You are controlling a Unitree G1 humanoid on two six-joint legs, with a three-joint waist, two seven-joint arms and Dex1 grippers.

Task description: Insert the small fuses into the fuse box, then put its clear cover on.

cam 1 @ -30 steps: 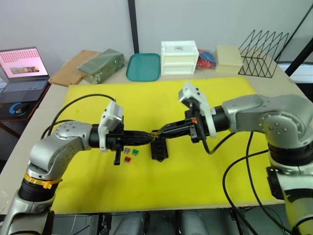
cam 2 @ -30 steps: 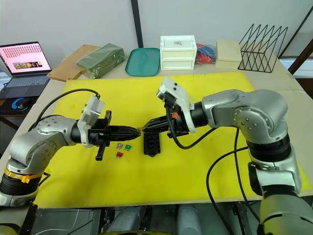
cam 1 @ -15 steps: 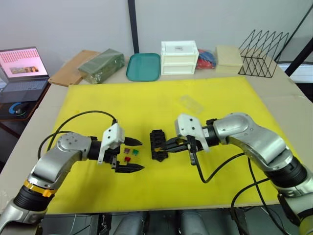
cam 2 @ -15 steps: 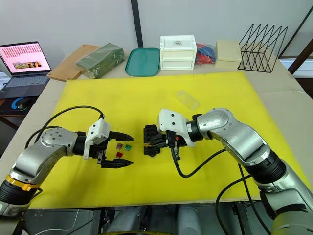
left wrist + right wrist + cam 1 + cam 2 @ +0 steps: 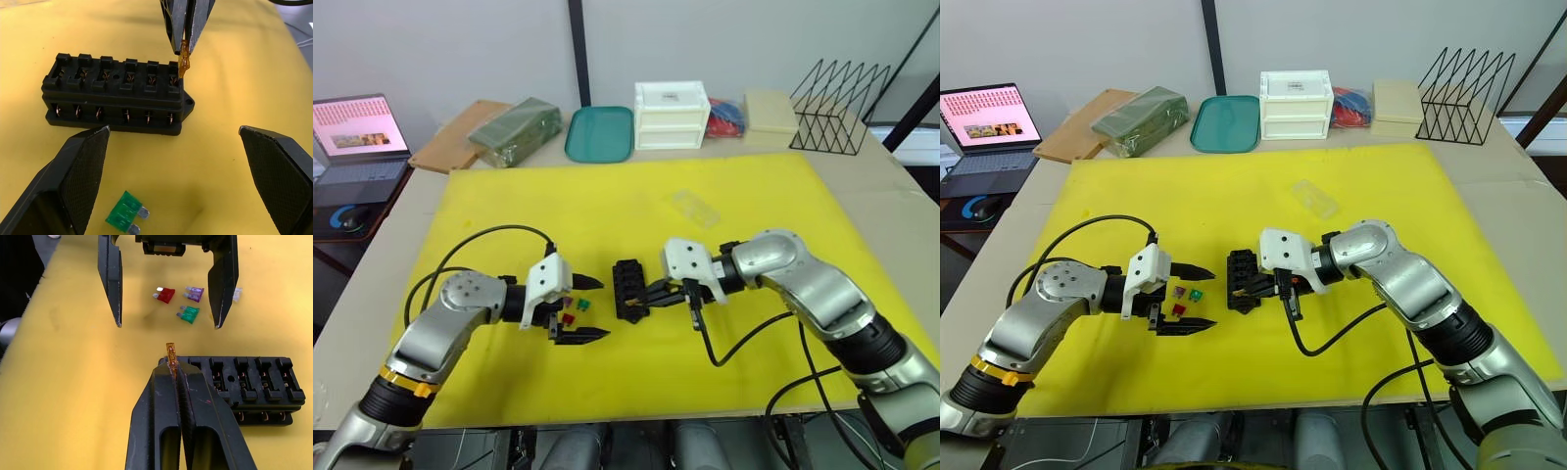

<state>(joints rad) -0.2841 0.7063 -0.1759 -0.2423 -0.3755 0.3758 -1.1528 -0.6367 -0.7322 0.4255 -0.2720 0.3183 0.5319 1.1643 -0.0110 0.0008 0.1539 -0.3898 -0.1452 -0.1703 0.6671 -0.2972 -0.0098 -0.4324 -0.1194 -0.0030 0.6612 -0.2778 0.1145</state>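
The black fuse box point(image 5: 628, 289) lies on the yellow mat point(image 5: 754, 196), its slots showing empty. My right gripper point(image 5: 173, 368) is shut on a tan fuse point(image 5: 170, 354), which it holds by the end slot of the box point(image 5: 115, 95). My left gripper point(image 5: 603, 308) stands wide open just left of the box, with nothing gripped. Red point(image 5: 165, 295), purple point(image 5: 194, 293) and green point(image 5: 190, 314) fuses lie loose on the mat between its fingers. The clear cover point(image 5: 695, 207) rests on the mat beyond the box.
At the back of the table stand a teal tray point(image 5: 600, 133), a white drawer box point(image 5: 673, 115), a wire rack point(image 5: 837, 106) and a green bag point(image 5: 516, 130). A laptop point(image 5: 357, 132) sits at the far left.
A second ago both grippers met tip to tip over the box. The left has opened wide and drawn back left. The right has come down to the box's end, keeping the tan fuse.
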